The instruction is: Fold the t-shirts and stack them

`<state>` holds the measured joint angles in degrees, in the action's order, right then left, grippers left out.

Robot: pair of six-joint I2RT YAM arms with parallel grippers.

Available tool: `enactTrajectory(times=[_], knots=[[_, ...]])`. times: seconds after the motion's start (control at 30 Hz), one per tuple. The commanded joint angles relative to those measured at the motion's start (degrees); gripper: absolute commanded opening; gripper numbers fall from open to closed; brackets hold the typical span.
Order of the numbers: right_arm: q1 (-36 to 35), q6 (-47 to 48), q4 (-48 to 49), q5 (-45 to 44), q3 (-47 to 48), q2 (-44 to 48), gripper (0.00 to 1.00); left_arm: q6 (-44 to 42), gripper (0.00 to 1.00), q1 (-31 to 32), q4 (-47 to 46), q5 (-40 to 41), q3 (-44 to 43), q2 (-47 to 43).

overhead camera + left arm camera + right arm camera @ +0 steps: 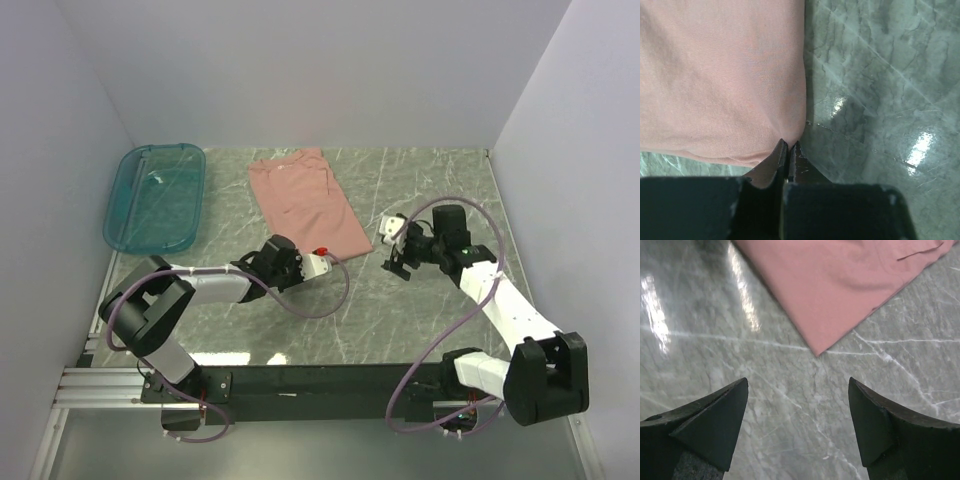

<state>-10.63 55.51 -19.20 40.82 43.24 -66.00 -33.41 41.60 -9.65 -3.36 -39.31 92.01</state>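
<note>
Shirt position: the salmon-pink t-shirt (pixel 308 203) lies flat on the grey marble desk (pixel 440 190), around the middle and toward the far side. It is already a narrow folded panel. No print shows on the upper face.

Long axis: it runs away from the arm bases and slants toward the far left. The short near edge faces you.

Left gripper (pixel 789 146): the fingers are pressed together on a near corner of the t-shirt. In the left wrist view the cloth puckers into the pinch, and one shirt edge runs straight ahead from the fingertips.

Right gripper (pixel 797 412): the fingers stand wide apart with nothing between them, well above bare marble.

Key relation: in the right wrist view the other near corner of the t-shirt points back at the gap between the fingers. It sits a little right of the centre line and is near, but not touching. The right arm is plainly the nearer one to that corner.

Judgement: you have one corner secured and one to go. The next reach is forward along the fingers' own heading, with a slight nudge right. Come in low, or the thin edge may slide off.

The teal translucent bin (pixel 155 197) sits at far left, well apart from the t-shirt.
</note>
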Motion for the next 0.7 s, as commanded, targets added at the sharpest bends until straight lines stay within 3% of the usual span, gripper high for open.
enactTrajectory(times=[0.0, 0.1, 0.3, 0.67], knots=[[-1.58, 13.88, 1.62, -2.32, -4.29, 3.32, 0.88, 0.36, 0.01, 0.4, 0.86, -2.27, 1.07, -1.12], [-2.28, 21.71, 4.6, -3.99, -7.29, 4.04, 0.95, -0.16, 0.01, 2.77, 2.26, -3.85, 3.35, -4.9], [-6.5, 30.88, 5.66, -10.13, -7.03, -2.99, 0.95, 2.64, 0.01, 9.8, 9.47, -4.99, 5.64, -11.58], [-15.29, 32.91, 5.58, -13.83, -6.07, -12.22, 0.89, 8.45, 0.01, 15.0, 13.69, -4.2, 9.08, -19.41]])
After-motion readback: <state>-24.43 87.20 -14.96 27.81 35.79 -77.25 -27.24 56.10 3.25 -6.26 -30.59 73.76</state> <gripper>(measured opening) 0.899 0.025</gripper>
